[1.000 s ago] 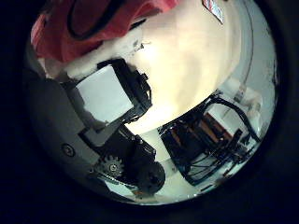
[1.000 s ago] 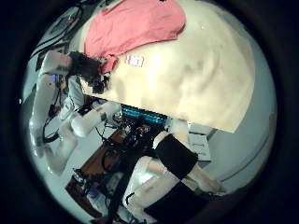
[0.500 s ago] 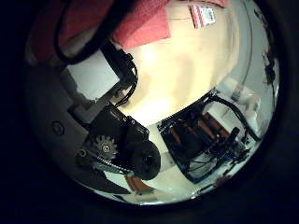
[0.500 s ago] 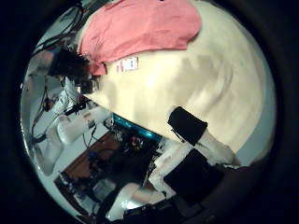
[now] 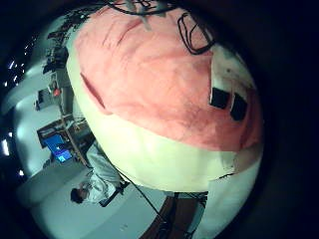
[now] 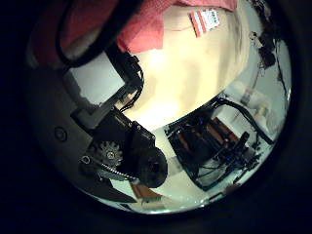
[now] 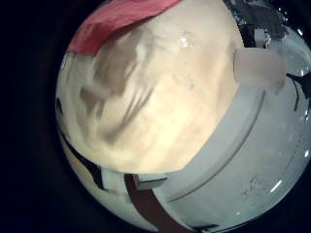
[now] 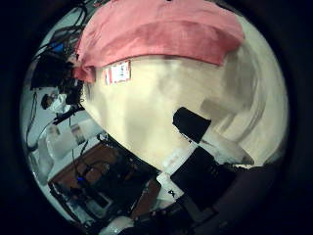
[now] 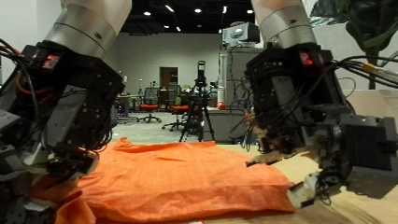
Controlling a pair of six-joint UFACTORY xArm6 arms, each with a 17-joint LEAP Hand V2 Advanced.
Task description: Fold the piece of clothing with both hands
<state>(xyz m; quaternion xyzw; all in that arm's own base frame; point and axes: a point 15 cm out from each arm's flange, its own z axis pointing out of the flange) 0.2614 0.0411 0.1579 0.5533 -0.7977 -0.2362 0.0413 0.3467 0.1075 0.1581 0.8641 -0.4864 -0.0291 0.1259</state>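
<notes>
Pale surface (image 9: 355, 210) carries the orange garment (image 9: 175, 182); left robot hand (image 9: 56, 149) unclear, right robot hand (image 9: 330, 159) relaxed open: grip matching hem corners together.

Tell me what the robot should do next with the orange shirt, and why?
Probably shift the right hand sideways onto the nearest edge of the orange shirt. The shirt lies spread flat and unfolded on the table. The left hand is already at its opposite edge, while the right hand hangs over bare table beside it, holding nothing.
</notes>
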